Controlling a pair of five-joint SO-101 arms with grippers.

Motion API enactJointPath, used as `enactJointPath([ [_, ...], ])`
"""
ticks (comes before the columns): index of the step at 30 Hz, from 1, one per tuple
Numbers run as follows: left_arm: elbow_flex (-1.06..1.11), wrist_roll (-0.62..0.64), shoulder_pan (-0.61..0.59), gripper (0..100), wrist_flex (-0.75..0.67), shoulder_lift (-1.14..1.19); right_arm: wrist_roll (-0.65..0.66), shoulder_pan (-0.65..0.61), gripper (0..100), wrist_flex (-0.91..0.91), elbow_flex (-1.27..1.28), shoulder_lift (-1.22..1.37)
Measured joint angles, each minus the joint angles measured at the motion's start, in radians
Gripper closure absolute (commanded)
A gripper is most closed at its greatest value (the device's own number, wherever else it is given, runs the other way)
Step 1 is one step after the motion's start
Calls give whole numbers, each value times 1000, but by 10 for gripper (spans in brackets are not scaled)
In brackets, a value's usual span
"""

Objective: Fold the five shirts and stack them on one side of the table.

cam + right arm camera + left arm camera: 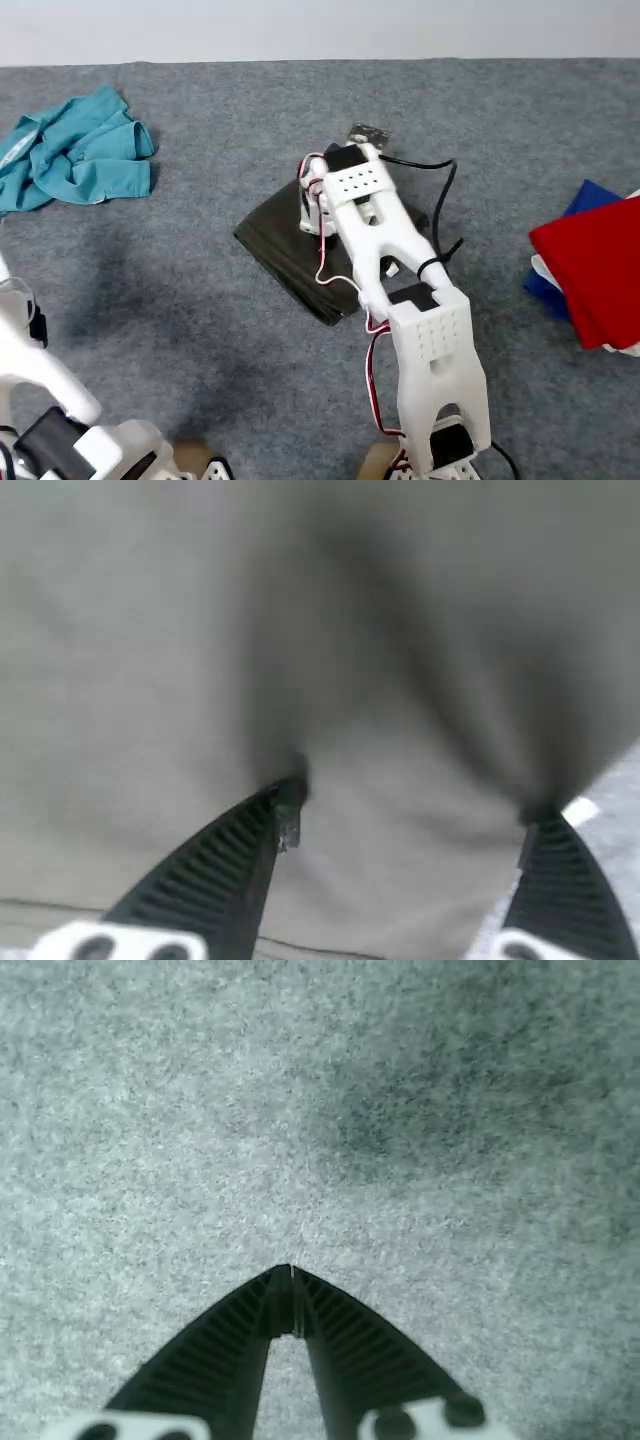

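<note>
We're folding the dark shirt [280, 245].
Our right gripper [414, 810], jaws apart, presses down on it; next we must pinch an edge. Our left gripper [291, 1278] sits closed.

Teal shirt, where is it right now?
In the high view the teal shirt lies crumpled at the far left of the table, well apart from the dark shirt in the middle.
</note>
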Motion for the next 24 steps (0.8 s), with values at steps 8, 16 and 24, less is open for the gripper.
enactJointPath([
  [8,0,0,0,996,-35,0,0,38,644,130,-40,5],
  [16,0,0,0,996,-35,0,14,43,644,63,-43,69],
  [24,0,0,0,996,-35,0,21,41,653,-57,-43,106],
])
